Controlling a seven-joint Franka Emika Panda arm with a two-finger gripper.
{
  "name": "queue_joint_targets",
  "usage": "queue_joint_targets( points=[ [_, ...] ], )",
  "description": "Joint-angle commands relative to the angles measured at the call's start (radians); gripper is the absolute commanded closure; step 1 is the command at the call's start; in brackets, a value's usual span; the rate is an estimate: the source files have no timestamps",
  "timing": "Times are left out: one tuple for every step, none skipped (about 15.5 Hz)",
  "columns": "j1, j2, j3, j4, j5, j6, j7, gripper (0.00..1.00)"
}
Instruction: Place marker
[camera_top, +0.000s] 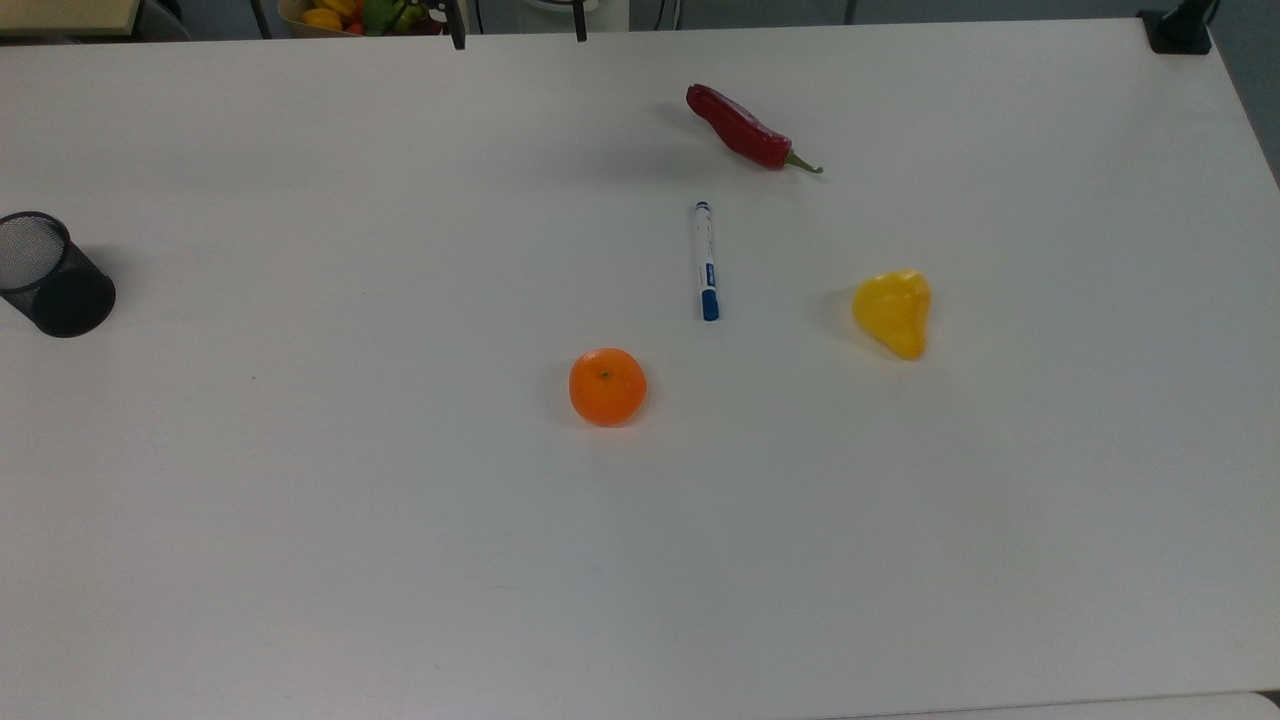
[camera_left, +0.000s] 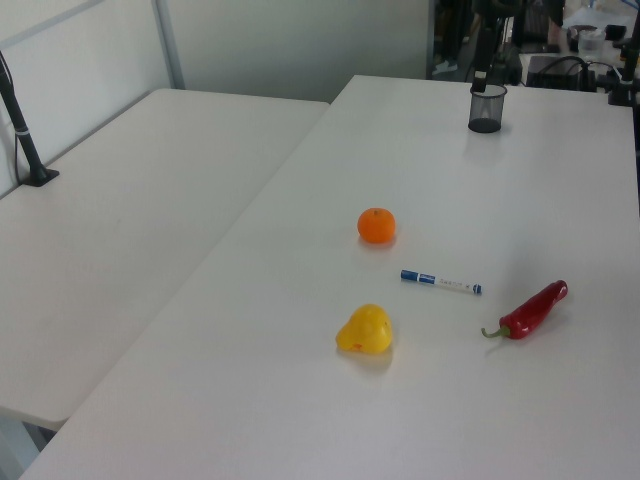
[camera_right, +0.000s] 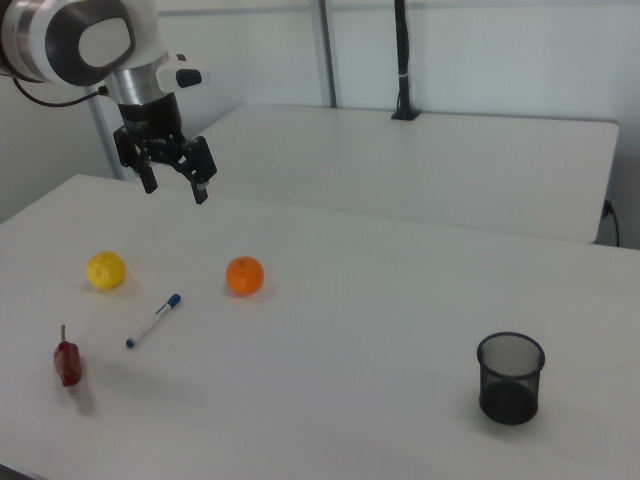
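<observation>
Top view: slim white marker with blue cap (camera_top: 705, 261) lay flat on the white table (camera_top: 300, 500), lengthwise up the picture, cap nearest the camera; glossy red chili (camera_top: 745, 128) above it, round orange fruit (camera_top: 608, 386) below to the top view's left, lumpy yellow pepper-shaped piece (camera_top: 893, 312) to the top view's right; black mesh pen cup (camera_top: 50, 274) well apart at the far left edge.

Left view: marker (camera_left: 441, 282) between orange fruit (camera_left: 377, 225) and chili (camera_left: 531, 310); cup (camera_left: 486, 108) upright, far back.

Right view: black two-finger gripper (camera_right: 174, 188) hung in the air above the table, fingers spread, holding nothing; marker (camera_right: 154, 320) below and untouched.

Risk, as judged: the round barrel may roll or slip from a pinch taken off-centre; a tilted release could tip the light cup (camera_right: 510, 378).
</observation>
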Motion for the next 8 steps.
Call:
queue_joint_targets(
  points=[
    [0.004,0.001,0.001,-0.001,0.008,0.009,-0.020,0.00],
    [0.004,0.001,0.001,-0.001,0.008,0.009,-0.021,0.00],
    [0.004,0.001,0.001,-0.001,0.010,0.009,-0.020,0.00],
    [0.005,0.002,0.001,-0.001,0.008,0.009,-0.021,0.00],
    [0.004,0.002,0.001,-0.001,0.010,0.009,-0.021,0.00],
    [0.004,0.002,0.001,-0.001,0.008,0.011,-0.021,0.00],
    [0.004,0.002,0.001,-0.001,0.010,0.011,-0.021,0.00],
    [0.004,0.002,0.001,-0.001,0.016,0.009,-0.020,0.00]
  ],
)
